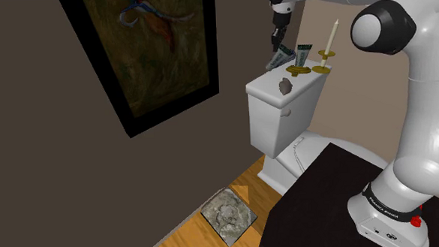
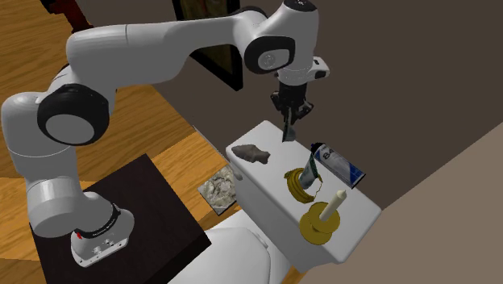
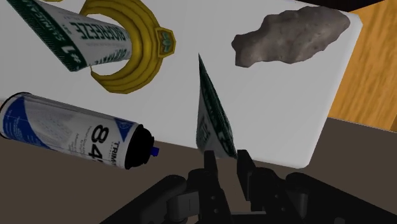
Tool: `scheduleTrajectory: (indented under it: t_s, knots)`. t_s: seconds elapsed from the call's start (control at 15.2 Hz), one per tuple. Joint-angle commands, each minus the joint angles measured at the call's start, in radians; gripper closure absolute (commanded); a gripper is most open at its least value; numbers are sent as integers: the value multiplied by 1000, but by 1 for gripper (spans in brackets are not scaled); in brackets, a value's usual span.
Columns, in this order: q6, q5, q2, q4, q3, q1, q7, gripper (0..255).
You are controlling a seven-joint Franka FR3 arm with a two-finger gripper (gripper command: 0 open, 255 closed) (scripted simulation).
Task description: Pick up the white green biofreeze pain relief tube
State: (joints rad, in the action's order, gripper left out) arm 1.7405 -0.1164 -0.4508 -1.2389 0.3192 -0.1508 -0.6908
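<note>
**Grasp on the tube.** The jaws grip a white-and-green tube (image 3: 213, 121) by a corner of its flat green end. The tube hangs below them over the toilet's tank lid (image 3: 273, 108), the other corner of that end pointing at the lid. In the second exterior view it shows as a narrow green strip (image 2: 288, 129) under the hand.

We judge it light and soft-walled. A hard squeeze would dent it or push paste toward the cap, and its glossy skin may slip, so the firmer part near the cap is the better hold.

A second tube (image 3: 76, 32) with like print stands in a yellow ring (image 3: 143, 38) just beside. We cannot settle from the lettering which of the two the task means.

A white spray can (image 3: 70, 130) lies near the ring, and a grey stone (image 3: 286, 38) lies well apart from it.

*Hidden:*
- The tube's body hides the other end, so the cap is unseen.
- The held tube faces us edge-on, so its print is unreadable.
- We cannot tell whether its lower corner touches the lid or hangs clear.
- The second tube is cut off at the edge of the wrist view.
</note>
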Motion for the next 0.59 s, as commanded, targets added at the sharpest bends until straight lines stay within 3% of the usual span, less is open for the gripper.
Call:
scheduleTrajectory:
  t_s: [0.0,0.53]
  knots:
    - [-38,-3,-13,50,0,-7,-1,255]
    - [-140,-12,-44,184,-1,-24,-1,255]
